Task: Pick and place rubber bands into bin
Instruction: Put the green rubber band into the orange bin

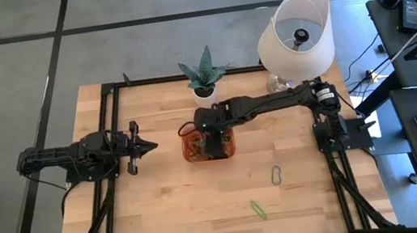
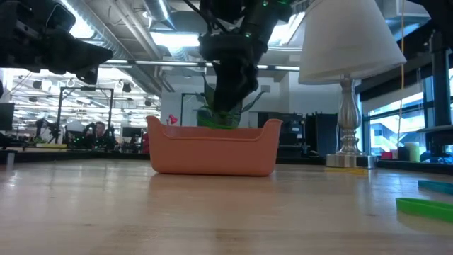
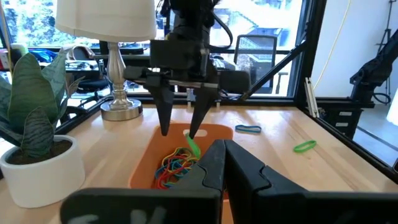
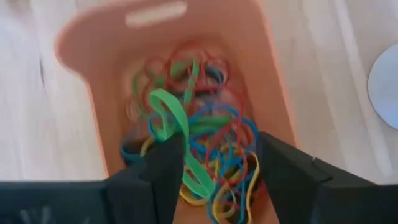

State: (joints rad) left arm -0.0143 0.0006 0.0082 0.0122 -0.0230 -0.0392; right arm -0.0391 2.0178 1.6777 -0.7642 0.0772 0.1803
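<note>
High view: right hand (image 1: 214,143) hung over the bin (image 1: 190,157), which sat mid-desk just in front of the plant pot (image 1: 205,94). Left hand (image 1: 146,147) waited off to the bin's left, well apart, fingers pinched to a narrow point w/ nothing in them. Two loose rubber bands lay on bare wood: a grey-blue band (image 1: 276,175) right of the bin and a green band (image 1: 258,209) nearer the front edge. Lamp (image 1: 294,27) stood at the back right of the desk (image 1: 165,212).

Low view: bin (image 2: 212,149) sat flat on the desk, right hand (image 2: 230,88) coming down from above toward it. Lamp base (image 2: 347,152) to the right, plant behind the bin. Green band (image 2: 425,207) lay at the right edge. Room behind: ceiling lights, workstations, a person seated far left.

Left wrist view: right hand (image 3: 180,130) had fingers spread apart, tips above the bin (image 3: 143,168), a green strip (image 3: 191,147) hanging off one fingertip. Pile of rubber bands (image 3: 174,169) below it, red, yellow, green, blue. Both loose bands on the desk beyond. Windows behind.

Right wrist view: looking straight down into the bin (image 4: 81,56). Fingers (image 4: 155,171) wide apart, a green loop (image 4: 171,121) draped against one finger, not clamped. Tangle of bands (image 4: 211,143) right beneath, filling the bin floor.
</note>
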